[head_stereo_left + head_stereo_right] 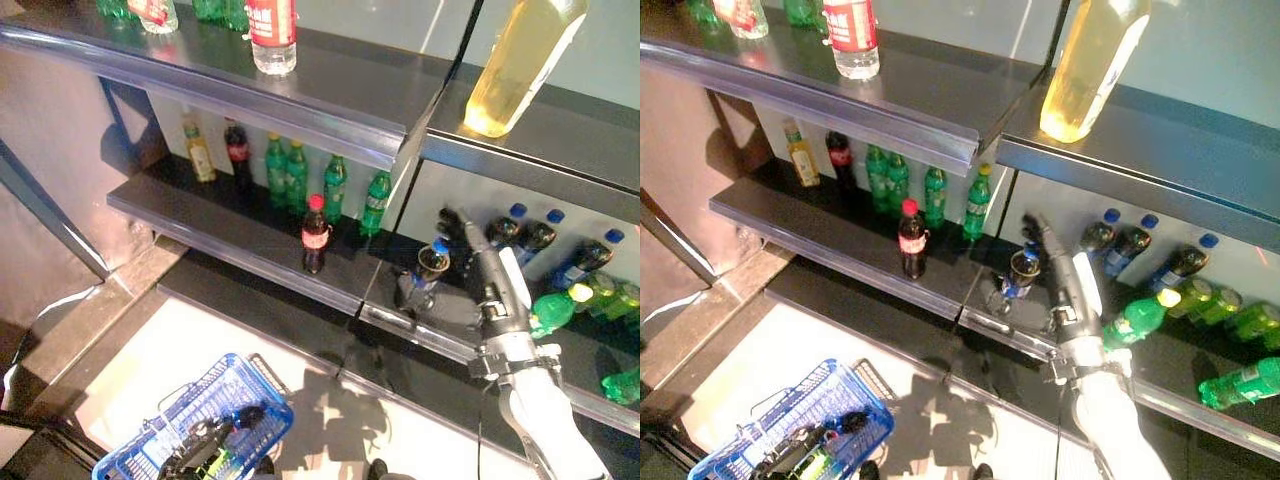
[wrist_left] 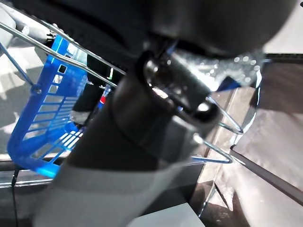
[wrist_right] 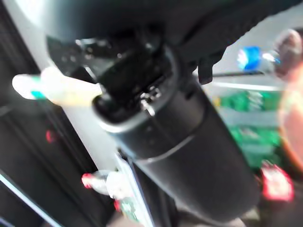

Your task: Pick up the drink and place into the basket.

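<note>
A dark drink bottle with a blue cap (image 1: 431, 263) stands at the front of the middle shelf (image 1: 230, 232). My right hand (image 1: 462, 238) reaches in over the shelf just right of this bottle, close beside it, with its fingers stretched out and nothing in them. The blue basket (image 1: 235, 372) hangs low at the left with drinks inside. My left hand (image 2: 142, 118) is shut on its thin wire handles (image 2: 222, 125), and the basket's blue wall (image 2: 52, 109) shows past them.
A red-capped cola bottle (image 1: 314, 235) stands left of the target. Green bottles (image 1: 290, 170) stand behind it. Dark blue-capped bottles (image 1: 520, 230) and green bottles (image 1: 555, 310) lie at the right. The top shelf holds a yellow bottle (image 1: 515, 65) and a red-labelled clear bottle (image 1: 272, 30).
</note>
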You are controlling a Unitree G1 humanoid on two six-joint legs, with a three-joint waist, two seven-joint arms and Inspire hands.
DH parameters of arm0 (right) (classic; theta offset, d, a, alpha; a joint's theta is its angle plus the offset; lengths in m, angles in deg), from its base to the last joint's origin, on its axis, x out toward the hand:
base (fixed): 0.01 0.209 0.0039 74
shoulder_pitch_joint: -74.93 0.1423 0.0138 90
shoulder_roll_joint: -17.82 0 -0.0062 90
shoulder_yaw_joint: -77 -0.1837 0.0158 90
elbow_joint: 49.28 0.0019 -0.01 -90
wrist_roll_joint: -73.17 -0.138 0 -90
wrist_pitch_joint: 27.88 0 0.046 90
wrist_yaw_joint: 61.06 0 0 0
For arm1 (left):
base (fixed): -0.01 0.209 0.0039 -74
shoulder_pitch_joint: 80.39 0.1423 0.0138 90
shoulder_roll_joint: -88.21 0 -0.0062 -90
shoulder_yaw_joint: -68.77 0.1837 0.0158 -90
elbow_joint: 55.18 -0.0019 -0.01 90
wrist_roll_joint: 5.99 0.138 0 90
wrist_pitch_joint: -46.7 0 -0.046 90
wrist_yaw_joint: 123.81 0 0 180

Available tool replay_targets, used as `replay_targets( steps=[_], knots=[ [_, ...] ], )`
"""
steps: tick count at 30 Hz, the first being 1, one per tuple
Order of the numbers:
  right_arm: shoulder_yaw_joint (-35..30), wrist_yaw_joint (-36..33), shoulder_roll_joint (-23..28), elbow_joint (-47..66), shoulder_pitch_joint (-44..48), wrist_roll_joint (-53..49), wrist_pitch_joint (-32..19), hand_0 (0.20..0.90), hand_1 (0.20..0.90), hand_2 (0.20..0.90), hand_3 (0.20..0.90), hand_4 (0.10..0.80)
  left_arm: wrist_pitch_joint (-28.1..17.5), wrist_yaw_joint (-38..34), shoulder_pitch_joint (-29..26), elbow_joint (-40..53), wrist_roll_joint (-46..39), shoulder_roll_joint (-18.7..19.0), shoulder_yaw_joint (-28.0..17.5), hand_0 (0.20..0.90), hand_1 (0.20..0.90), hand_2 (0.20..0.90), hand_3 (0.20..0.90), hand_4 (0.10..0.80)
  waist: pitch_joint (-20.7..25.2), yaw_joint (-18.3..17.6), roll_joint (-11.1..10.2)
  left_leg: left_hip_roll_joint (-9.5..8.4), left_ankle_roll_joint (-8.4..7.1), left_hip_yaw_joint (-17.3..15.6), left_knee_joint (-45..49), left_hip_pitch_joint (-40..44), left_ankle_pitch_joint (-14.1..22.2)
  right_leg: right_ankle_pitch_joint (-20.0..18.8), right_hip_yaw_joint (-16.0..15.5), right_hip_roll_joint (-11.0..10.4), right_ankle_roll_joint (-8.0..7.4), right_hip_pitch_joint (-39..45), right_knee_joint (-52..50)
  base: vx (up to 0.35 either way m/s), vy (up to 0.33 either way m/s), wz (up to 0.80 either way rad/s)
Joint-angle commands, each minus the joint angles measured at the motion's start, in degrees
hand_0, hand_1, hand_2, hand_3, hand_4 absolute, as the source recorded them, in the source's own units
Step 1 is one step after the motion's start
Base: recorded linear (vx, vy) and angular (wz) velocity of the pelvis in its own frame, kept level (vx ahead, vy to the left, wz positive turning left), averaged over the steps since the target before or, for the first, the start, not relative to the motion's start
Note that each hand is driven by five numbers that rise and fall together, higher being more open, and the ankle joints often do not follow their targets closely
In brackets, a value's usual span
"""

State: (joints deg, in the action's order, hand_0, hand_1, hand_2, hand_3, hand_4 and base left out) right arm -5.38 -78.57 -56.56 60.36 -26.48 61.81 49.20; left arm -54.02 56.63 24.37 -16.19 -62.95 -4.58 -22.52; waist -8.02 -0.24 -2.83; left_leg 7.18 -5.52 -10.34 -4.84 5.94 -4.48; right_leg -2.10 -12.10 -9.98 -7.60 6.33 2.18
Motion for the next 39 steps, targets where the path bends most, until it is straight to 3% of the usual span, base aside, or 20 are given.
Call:
replay_targets(
  steps=[1, 7, 16, 27, 30, 39],
  knots=[
    [-4.01, -9.66, 0.49, 7.14, 3.52, 0.84, -6.55, 0.900, 0.900, 0.900, 0.900, 0.800, -4.73, 5.50, -1.89, 7.68, 1.27, -3.19, 0.61, 0.300, 0.300, 0.300, 0.200, 0.100, 1.97, 1.17, 1.84, 1.38, 0.87, 0.03, 5.85, -0.15, 6.11, 4.52, -1.02, -3.38, -1.96, -1.09, -7.83, 0.018, 0.060, 0.01],
    [-2.87, -18.03, -0.17, 5.60, 4.98, 3.31, -1.96, 0.900, 0.900, 0.900, 0.900, 0.800, -4.15, 5.00, -1.71, 7.38, 1.49, -3.25, 2.02, 0.300, 0.300, 0.300, 0.200, 0.100, 1.15, 1.51, 2.73, 0.69, 1.05, 1.23, 8.87, -1.13, 7.10, 5.75, -1.32, -3.74, -1.39, -1.95, -10.84, 0.037, 0.061, 0.04],
    [-1.35, -22.83, -0.27, 2.39, 4.08, 1.55, 3.16, 0.900, 0.900, 0.900, 0.900, 0.800, -4.07, 5.05, 0.20, 7.59, 1.32, -3.37, 3.80, 0.300, 0.300, 0.300, 0.200, 0.100, -1.17, 1.35, 3.99, -0.04, 1.33, 1.78, 13.45, -2.63, 8.20, 6.96, -1.05, -4.50, -0.91, -3.51, -14.93, 0.068, 0.064, 0.03],
    [1.74, -25.91, -0.21, -2.03, 6.74, -1.48, 3.02, 0.900, 0.900, 0.900, 0.900, 0.800, -5.18, 5.03, -1.40, 9.62, -1.52, -2.25, 7.73, 0.300, 0.300, 0.300, 0.200, 0.100, -6.33, 1.64, 5.47, -0.98, 1.60, 2.75, 19.02, -7.83, 8.50, 7.26, -0.43, -5.97, -0.30, -7.80, -19.42, 0.003, 0.041, 0.04],
    [3.50, -30.27, -0.63, -4.61, 12.94, -0.76, 1.91, 0.900, 0.900, 0.900, 0.900, 0.800, -7.16, 4.82, -4.67, 10.76, -4.05, -1.17, 11.41, 0.300, 0.300, 0.300, 0.200, 0.100, -11.88, 1.96, 6.14, -1.55, 1.77, 4.00, 22.70, -12.45, 8.36, 6.84, 0.23, -6.90, 0.16, -11.78, -22.61, -0.146, 0.031, -0.03],
    [4.11, -33.59, -0.72, -8.09, 21.24, -3.05, 2.17, 0.900, 0.900, 0.900, 0.900, 0.800, -8.45, 5.90, -7.29, 11.04, -6.24, -0.93, 14.09, 0.300, 0.300, 0.300, 0.200, 0.100, -17.95, 2.40, 7.61, -2.37, 1.92, 5.38, 26.70, -16.92, 8.07, 6.87, 1.08, -7.67, 1.03, -15.55, -26.66, -0.037, 0.011, 0.02]
  ],
)
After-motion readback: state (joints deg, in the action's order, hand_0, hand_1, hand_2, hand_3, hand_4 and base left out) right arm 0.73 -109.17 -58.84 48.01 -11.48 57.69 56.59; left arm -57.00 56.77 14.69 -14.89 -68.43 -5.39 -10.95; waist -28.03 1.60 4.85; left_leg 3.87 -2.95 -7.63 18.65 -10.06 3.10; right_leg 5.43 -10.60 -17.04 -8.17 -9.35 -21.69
